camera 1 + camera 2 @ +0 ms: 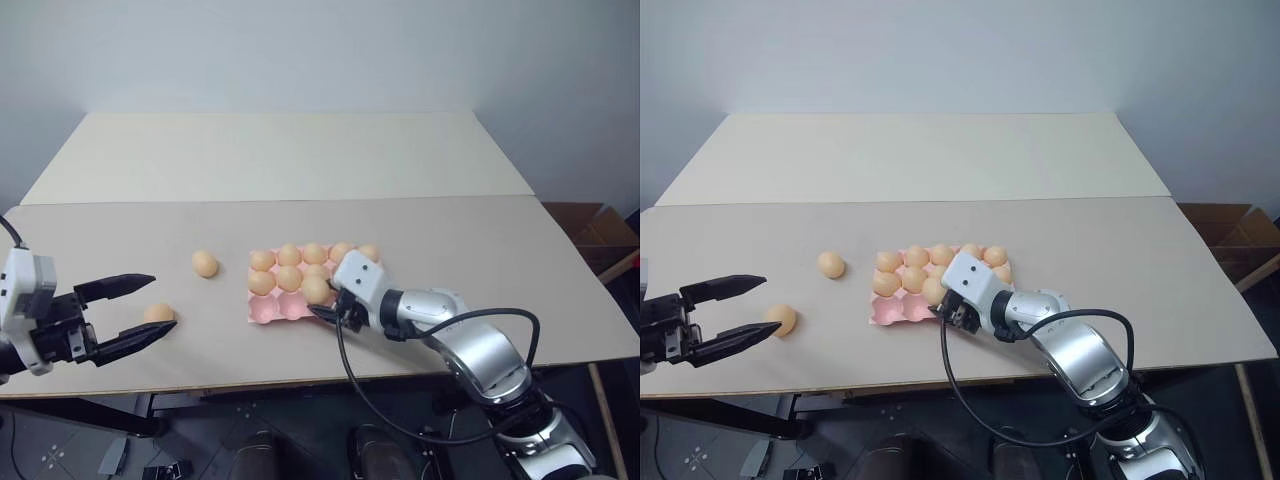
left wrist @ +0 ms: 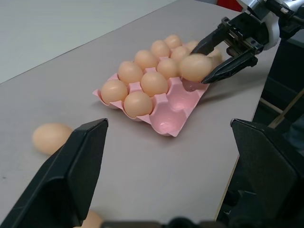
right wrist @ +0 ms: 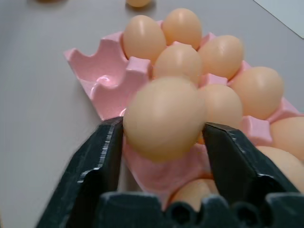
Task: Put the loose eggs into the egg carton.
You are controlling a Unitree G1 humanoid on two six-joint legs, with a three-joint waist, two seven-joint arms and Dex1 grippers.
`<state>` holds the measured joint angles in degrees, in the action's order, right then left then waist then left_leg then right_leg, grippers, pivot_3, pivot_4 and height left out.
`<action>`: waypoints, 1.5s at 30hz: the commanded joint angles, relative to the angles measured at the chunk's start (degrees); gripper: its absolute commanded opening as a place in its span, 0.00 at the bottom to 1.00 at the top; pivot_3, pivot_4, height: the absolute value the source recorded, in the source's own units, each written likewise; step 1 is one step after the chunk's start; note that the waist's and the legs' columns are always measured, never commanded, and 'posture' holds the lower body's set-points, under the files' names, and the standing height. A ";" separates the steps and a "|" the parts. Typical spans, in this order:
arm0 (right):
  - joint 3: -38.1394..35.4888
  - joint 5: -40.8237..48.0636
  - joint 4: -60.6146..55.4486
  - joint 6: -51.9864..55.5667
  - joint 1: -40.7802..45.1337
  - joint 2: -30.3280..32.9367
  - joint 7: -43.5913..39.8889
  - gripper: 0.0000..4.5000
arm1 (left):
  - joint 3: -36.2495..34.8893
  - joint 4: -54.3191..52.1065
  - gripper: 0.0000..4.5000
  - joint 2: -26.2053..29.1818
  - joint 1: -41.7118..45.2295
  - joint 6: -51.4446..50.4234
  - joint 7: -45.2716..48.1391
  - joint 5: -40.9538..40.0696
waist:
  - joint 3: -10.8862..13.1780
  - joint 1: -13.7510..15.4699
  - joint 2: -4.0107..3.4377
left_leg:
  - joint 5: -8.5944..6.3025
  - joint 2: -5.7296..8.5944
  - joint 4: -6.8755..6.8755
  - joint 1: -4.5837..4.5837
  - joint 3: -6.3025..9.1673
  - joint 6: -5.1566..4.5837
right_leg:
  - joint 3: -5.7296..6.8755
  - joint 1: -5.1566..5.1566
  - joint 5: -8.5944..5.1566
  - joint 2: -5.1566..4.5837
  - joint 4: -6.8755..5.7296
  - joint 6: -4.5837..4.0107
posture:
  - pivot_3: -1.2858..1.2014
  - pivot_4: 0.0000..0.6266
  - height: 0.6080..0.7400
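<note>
My right gripper (image 3: 164, 137) clasped an egg (image 3: 164, 118) over the egg carton (image 2: 178, 102); I judged centring above an empty cup (image 2: 183, 99) before releasing mattered; left gripper (image 1: 130, 315) gaped.

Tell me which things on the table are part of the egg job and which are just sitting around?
Part of the job:
- egg carton
- egg in the right gripper, over the carton
- two loose eggs on the table
- left gripper, open beside the nearer loose egg

Just sitting around:
- cardboard box past the table's right edge
</note>
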<state>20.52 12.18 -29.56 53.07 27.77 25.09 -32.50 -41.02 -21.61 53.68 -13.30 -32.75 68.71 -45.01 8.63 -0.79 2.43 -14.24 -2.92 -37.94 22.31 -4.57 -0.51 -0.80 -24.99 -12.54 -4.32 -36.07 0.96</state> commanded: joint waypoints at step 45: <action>-35.47 18.34 1.10 -29.34 -21.29 23.73 -30.18 0.99 | 6.86 6.42 1.00 -7.29 -3.00 -5.50 -19.03 9.59 | 0.02 1.40 0.07 | -0.09 0.02 0.01 -0.40 0.04 -0.08 | -0.01 0.57 -0.25 -0.06 0.25 -0.23 | 0.52 0.24 1.00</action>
<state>-13.90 28.62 -26.52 24.82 5.91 48.45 -62.94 -35.99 -15.54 45.79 -17.49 -37.76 51.71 -36.98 8.64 0.61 2.50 -14.33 -2.89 -37.94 21.91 -4.52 -0.60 -0.81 -24.41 -12.77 -4.39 -35.81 0.72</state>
